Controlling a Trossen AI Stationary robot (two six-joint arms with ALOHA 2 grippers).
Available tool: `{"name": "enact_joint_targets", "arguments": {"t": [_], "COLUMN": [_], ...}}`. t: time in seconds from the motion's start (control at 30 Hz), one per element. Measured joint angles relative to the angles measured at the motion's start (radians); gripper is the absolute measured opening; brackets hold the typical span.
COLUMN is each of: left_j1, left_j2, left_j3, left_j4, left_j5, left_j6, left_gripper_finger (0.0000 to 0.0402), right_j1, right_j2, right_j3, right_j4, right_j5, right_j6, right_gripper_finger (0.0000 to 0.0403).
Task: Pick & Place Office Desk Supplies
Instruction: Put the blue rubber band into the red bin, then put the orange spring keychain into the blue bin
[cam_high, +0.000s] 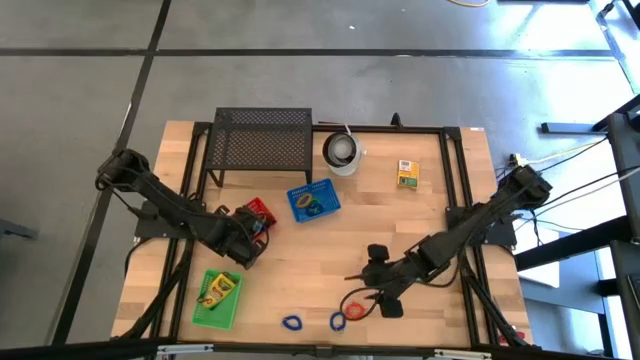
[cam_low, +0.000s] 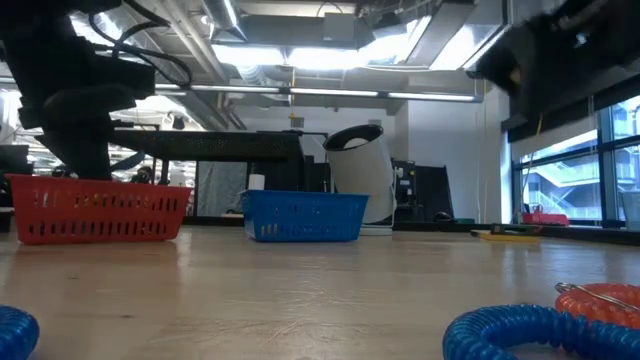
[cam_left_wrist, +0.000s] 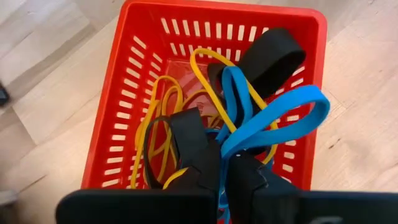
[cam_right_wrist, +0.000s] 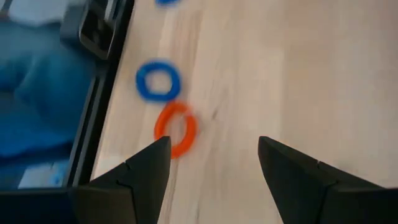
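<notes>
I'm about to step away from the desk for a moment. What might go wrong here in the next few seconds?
The left gripper is shut on a blue band over the red basket; the band crosses yellow ones, which may lift out with it. The right gripper, jaws open, hovers beside the orange ring, which touches a blue ring; closing may nudge either ring aside.

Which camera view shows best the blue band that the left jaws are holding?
The left wrist view: the blue band hangs from the shut left gripper above the red basket, its loops plain. The high view shows only the gripper by that basket; the low view shows the basket and a bit of the band; the right wrist view shows neither.
</notes>
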Motion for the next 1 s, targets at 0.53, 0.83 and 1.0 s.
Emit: {"name": "enact_joint_targets", "arguments": {"t": [0.53,0.83,1.0], "left_j1": [0.001,0.037,0.039], "left_j2": [0.000,-0.002,-0.002], "left_j3": [0.000,0.065,0.158], "left_j4": [0.000,-0.010,-0.006], "left_j5": [0.013,0.012,0.010], "left_j6": [0.023,0.080,0.160], "left_gripper_finger": [0.0072,0.0119,0.0117], "right_j1": [-0.014,-0.036,-0.048], "right_j2": [0.208,0.207,0.236], "right_j3": [0.000,0.000,0.000], "right_j4": [0.125,0.188,0.248], "right_j5": [-0.206,-0.152,-0.150], "right_j6": [-0.110,-0.213,-0.224], "right_gripper_finger": [0.0245,0.0245,0.0245]}}
